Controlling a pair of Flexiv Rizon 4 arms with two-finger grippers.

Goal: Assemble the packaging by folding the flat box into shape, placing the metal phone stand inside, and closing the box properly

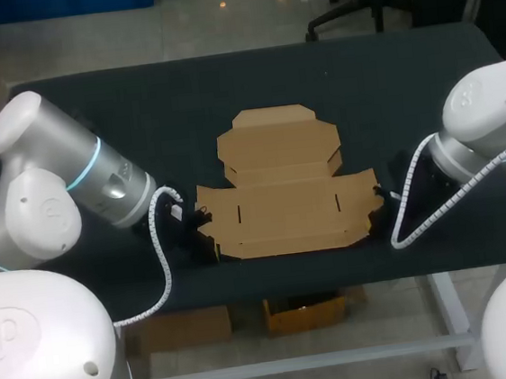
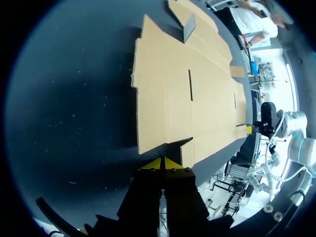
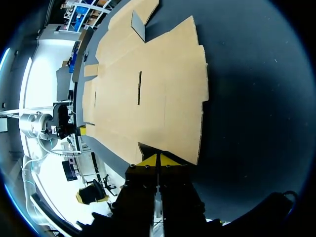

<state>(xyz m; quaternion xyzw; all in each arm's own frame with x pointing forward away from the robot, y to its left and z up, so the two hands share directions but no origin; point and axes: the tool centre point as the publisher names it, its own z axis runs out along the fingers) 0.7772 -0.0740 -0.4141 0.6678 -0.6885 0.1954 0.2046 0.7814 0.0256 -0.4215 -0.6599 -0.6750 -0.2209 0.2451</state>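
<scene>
**Flat box** point(image 1: 284, 206): a brown cardboard blank lying fully unfolded in the middle of the tabletop point(image 1: 90, 107).
- The wide panel with two slits is on the near side. The narrower lid section with angled corners lies beyond it, on the far side.
- The head view shows no raised wall and no fold taken up.
- The box sits roughly square to the near edge of the tabletop.

**Metal phone stand:** not seen in any view, so where it is cannot be told.

**Left pincer** point(image 2: 163, 164): low over the tabletop at the box's left near corner, with its tips right at the edge of the side flap.
- It is clenched, the yellow tips meeting with only a seam between them.
- No cardboard shows between the tips. The wrist view does not settle whether a sliver is caught.

**Right pincer** point(image 3: 158, 160): in the mirror position at the right near corner, with its tips at the flap edge.
- It is also clenched, tips together, with nothing visibly held.

**Progress, as judged:** the task is at its very start.
- Folding has not begun, and all three stages remain: raise the walls and lock the tabs, put the stand in, and close the lid.
- The pincers sit at opposite ends of the near panel, which suggests the side flaps are the first to be lifted.
- The stand has to come into reach before the second stage.
</scene>
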